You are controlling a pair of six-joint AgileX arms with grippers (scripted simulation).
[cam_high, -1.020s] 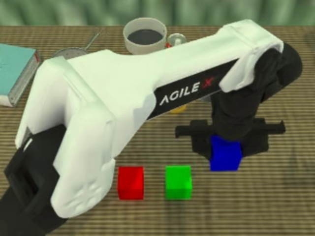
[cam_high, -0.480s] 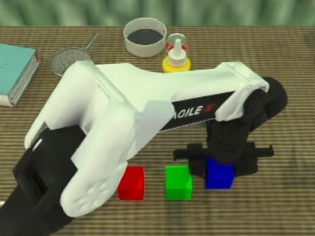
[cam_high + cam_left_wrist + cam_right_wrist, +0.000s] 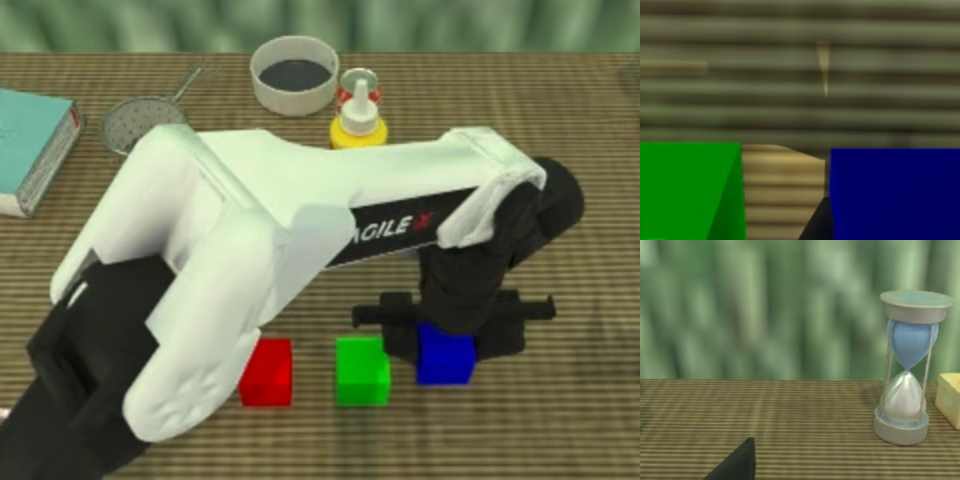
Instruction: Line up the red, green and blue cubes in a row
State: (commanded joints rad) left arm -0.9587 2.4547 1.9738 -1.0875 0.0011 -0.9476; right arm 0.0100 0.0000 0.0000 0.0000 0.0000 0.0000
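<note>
Near the table's front edge the red cube (image 3: pixel 266 371) and the green cube (image 3: pixel 362 369) stand side by side with a gap between them. My left gripper (image 3: pixel 446 338) is just right of the green cube, shut on the blue cube (image 3: pixel 445 361). In the left wrist view the blue cube (image 3: pixel 895 195) sits level with the green cube (image 3: pixel 690 190), a narrow strip of table between them. Whether the blue cube touches the table is hidden. My right arm is outside the top view; only a dark sliver of my right gripper (image 3: pixel 739 465) shows.
At the back stand a white bowl (image 3: pixel 293 75), a yellow glue bottle (image 3: pixel 358 118), a metal strainer (image 3: pixel 140 120) and a teal book (image 3: pixel 30 145). The right wrist view shows an hourglass (image 3: pixel 907 370) and a pale yellow block (image 3: pixel 950 397).
Over the last second my left gripper carried the blue cube toward the front edge and left, down beside the green cube. It has held still for the last half second.
</note>
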